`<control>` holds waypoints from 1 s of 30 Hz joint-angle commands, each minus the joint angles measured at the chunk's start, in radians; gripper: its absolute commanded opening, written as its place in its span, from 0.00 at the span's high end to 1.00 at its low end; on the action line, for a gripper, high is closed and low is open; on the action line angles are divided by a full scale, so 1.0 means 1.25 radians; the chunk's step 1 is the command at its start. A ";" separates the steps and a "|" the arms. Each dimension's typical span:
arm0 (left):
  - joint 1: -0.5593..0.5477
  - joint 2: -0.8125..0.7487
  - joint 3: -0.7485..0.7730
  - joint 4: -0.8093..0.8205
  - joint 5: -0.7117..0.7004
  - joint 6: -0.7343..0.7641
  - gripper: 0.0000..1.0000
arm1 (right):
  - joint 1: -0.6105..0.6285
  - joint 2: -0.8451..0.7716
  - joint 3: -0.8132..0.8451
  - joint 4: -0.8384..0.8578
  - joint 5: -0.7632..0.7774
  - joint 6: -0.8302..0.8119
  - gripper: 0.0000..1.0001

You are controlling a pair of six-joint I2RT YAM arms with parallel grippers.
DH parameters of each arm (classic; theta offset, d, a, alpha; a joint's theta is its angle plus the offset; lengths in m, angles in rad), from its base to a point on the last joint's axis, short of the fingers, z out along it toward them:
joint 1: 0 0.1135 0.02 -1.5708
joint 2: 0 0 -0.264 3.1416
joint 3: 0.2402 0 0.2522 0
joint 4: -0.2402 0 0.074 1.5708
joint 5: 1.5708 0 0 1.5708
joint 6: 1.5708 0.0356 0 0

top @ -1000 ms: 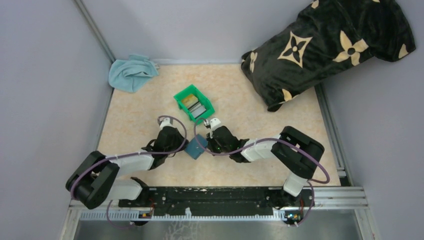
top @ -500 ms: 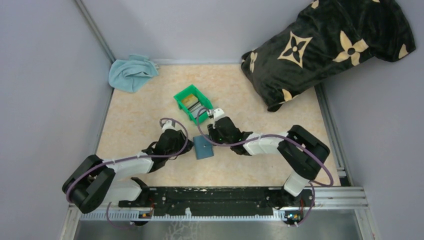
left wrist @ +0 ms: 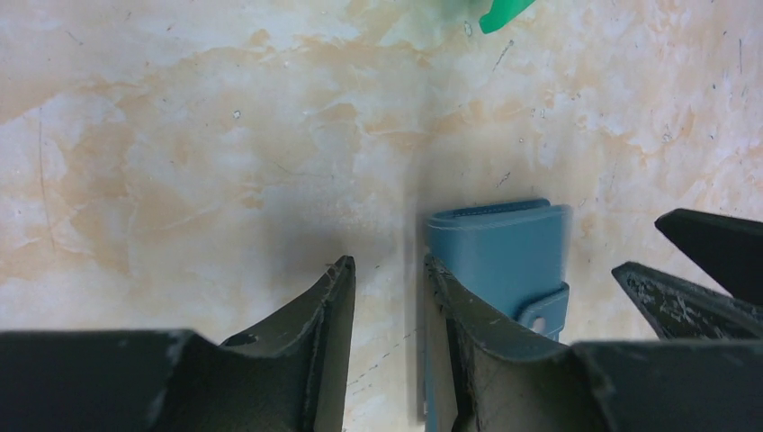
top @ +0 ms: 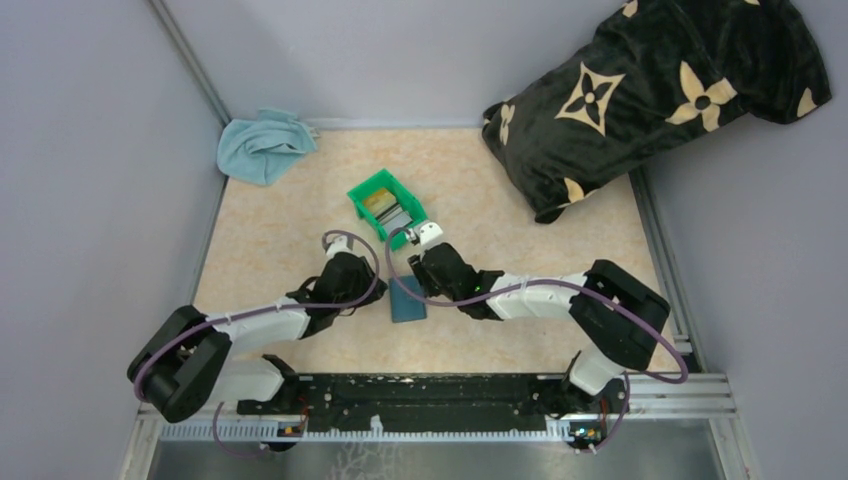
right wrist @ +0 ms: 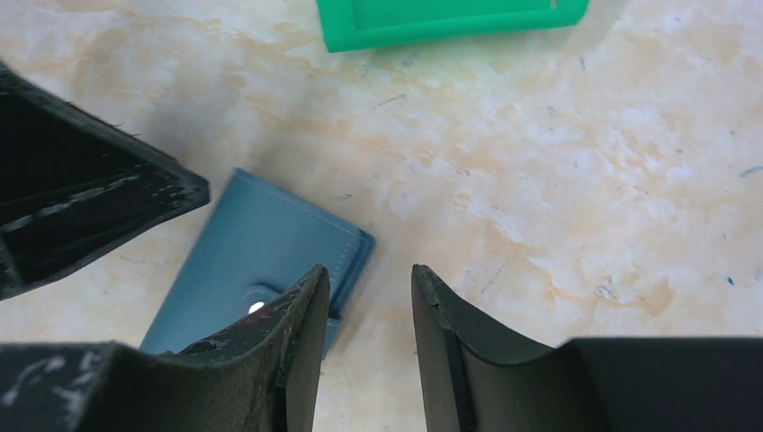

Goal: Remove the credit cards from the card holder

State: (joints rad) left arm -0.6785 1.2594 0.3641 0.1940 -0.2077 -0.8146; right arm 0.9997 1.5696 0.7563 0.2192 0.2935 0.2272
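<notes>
- Top external view: the card holder (top: 407, 299) lies flat and folded shut on the tabletop (top: 280, 230), about midway between the left and right edges and nearer the near edge.
- The left gripper (top: 376, 291) sits just at its left side, the right gripper (top: 415, 274) just at its far side.
- Left wrist view: the left gripper (left wrist: 389, 265) has its claw apart over bare tabletop. One finger overlaps the card holder's (left wrist: 499, 252) edge, and I cannot tell if they touch.
- Right wrist view: the right gripper (right wrist: 369, 270) is also apart and holds nothing; the card holder (right wrist: 261, 247) lies beside one finger.
- The credit cards (top: 390, 212) rest in a green bin (top: 356, 193) just behind.
- A blue cloth (top: 262, 145) lies at the far left corner, a dark pillow (top: 650, 90) at the far right.
</notes>
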 commanded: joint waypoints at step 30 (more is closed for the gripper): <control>-0.002 -0.047 0.013 -0.019 0.113 -0.009 1.00 | 0.079 0.059 0.045 0.019 -0.092 -0.040 0.59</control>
State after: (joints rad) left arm -0.6785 1.2270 0.3660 0.1574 -0.0769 -0.8188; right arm 1.0870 1.6253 0.7685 0.2001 0.2047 0.1829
